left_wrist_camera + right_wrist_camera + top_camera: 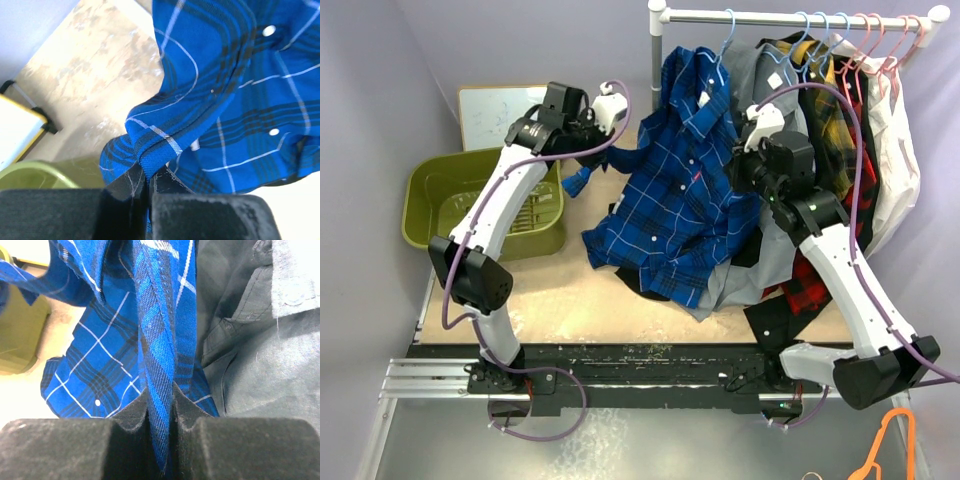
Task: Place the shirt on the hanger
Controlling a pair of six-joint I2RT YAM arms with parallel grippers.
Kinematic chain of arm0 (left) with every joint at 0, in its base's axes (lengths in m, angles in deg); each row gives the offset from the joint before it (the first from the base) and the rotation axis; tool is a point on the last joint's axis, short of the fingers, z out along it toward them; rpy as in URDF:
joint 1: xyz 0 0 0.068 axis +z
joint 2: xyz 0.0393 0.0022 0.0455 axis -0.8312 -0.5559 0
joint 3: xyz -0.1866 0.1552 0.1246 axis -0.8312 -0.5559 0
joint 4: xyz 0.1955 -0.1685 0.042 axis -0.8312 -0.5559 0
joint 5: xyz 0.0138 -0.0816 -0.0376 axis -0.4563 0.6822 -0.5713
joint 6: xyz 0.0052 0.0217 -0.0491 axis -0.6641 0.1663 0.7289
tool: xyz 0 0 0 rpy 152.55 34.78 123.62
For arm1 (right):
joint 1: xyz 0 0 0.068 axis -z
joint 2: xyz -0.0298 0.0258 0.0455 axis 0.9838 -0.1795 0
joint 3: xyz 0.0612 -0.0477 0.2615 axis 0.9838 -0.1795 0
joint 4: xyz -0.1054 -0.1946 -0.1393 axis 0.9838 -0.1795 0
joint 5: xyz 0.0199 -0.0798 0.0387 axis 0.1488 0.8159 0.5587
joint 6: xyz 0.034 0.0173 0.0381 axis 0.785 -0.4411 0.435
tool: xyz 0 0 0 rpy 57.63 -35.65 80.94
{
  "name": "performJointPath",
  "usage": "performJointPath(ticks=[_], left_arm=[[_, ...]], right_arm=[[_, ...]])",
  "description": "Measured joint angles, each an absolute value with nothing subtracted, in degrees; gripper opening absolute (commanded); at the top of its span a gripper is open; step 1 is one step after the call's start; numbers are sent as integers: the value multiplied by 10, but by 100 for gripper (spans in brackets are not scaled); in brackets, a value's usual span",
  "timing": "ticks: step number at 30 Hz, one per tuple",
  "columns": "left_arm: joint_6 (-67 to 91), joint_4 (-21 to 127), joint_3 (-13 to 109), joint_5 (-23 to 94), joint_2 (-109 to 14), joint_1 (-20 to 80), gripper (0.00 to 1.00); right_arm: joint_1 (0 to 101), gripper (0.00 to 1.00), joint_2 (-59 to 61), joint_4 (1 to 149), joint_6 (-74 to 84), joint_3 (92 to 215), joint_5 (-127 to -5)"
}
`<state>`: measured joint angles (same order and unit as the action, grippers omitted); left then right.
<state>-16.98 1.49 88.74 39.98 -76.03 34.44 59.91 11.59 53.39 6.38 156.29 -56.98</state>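
The royal-blue plaid shirt (pixel 670 200) hangs spread between both grippers, its upper part up near the rail. My left gripper (pixel 588 150) is shut on a folded edge of the shirt (pixel 150 150) at its left side. My right gripper (pixel 745 165) is shut on a fold of the shirt (pixel 160 390) at its right side. A light-blue hanger (pixel 724 40) hooks on the rail just above the shirt's top; its triangular body is hidden by cloth.
The metal rail (pixel 800 17) holds more blue and pink hangers, a grey shirt (pixel 260 340), a red-and-black plaid shirt (pixel 810 285) and white cloth. An olive bin (pixel 480 200) stands at left beside a whiteboard (pixel 495 110). An orange hanger (pixel 890 450) lies at bottom right.
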Motion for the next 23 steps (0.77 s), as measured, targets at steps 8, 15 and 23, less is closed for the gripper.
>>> performJointPath(ticks=[8,15,23], left_arm=[[-148,-64,920,462,-823,333,99],[-132,-81,853,408,-762,333,99],[-109,60,727,303,-482,333,99]], right_arm=[[599,100,136,532,78,1554,-561],[599,100,175,533,99,1557,-527],[599,100,235,549,111,1559,-502]])
